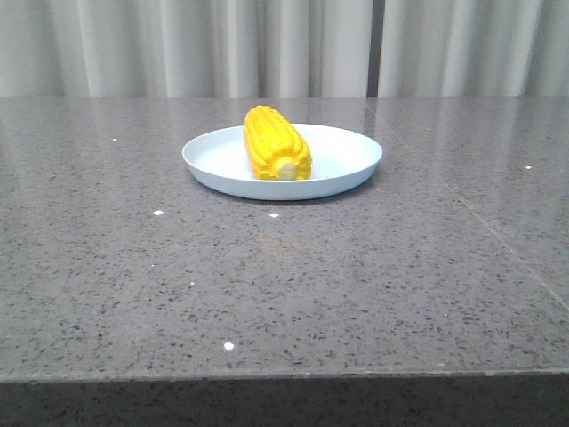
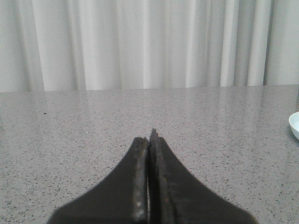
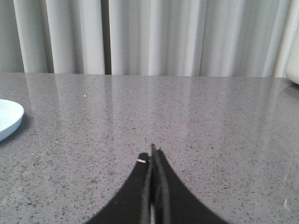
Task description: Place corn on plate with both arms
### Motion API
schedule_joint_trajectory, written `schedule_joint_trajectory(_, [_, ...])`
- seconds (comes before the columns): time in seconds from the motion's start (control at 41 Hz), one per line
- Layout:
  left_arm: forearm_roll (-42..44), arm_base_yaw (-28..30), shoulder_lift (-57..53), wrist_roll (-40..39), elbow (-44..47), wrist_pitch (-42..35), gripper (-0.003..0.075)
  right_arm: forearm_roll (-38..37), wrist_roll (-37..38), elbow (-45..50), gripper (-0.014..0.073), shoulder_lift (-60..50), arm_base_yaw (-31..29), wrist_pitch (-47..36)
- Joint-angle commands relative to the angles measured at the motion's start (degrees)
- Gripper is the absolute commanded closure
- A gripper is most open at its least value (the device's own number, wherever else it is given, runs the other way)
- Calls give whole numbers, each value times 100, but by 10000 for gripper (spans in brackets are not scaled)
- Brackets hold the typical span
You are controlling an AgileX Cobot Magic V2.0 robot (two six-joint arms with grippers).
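You had the corn cob [image 1: 276, 143] lying inside the pale blue-white plate [image 1: 342, 147], left of the plate's centre, with its cream stub end pointing toward the near edge of the tabletop [image 1: 284, 285] and its tip pointing away toward the curtain [image 1: 178, 44]. The plate sat on the far half of the grey speckled tabletop, roughly midway between left and right. Neither arm showed in the front view. Your left gripper [image 2: 150, 135] hung well above bare tabletop with its dark fingers [image 2: 135, 186] pressed together and holding nothing; only a sliver of the plate's rim showed at the edge of that view. Your right gripper [image 3: 153, 151] was the same, its fingers [image 3: 166, 196] closed against each other and empty, well apart from the plate.
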Motion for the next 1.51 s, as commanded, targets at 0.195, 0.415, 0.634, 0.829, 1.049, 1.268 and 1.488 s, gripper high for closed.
schedule_joint_trajectory(0.195, [-11, -24, -122, -55, 30, -431, 741, 0, -49, 1, 662, -100, -39, -607])
schedule_joint_trajectory(0.415, [-11, -24, -122, -55, 30, -431, 741, 21, -49, 1, 662, -105, -39, -604])
schedule_joint_trajectory(0.634, [-11, -24, -122, -55, 30, -431, 741, 309, -113, 1, 662, -105, -20, -387])
schedule_joint_trajectory(0.829, [-11, -24, -122, -55, 30, -431, 741, 307, -150, 1, 662, -105, 221, -445])
schedule_joint_trajectory(1.049, [-11, -24, -122, -55, 30, -431, 741, 288, -150, 1, 662, -105, 359, -445])
schedule_joint_trajectory(1.268, [-11, -24, -122, -55, 30, -431, 741, 288, -150, 1, 662, -105, 359, -434])
schedule_joint_trajectory(1.488, [-11, -24, -122, -55, 30, -431, 741, 288, -150, 1, 662, -99, 359, -434])
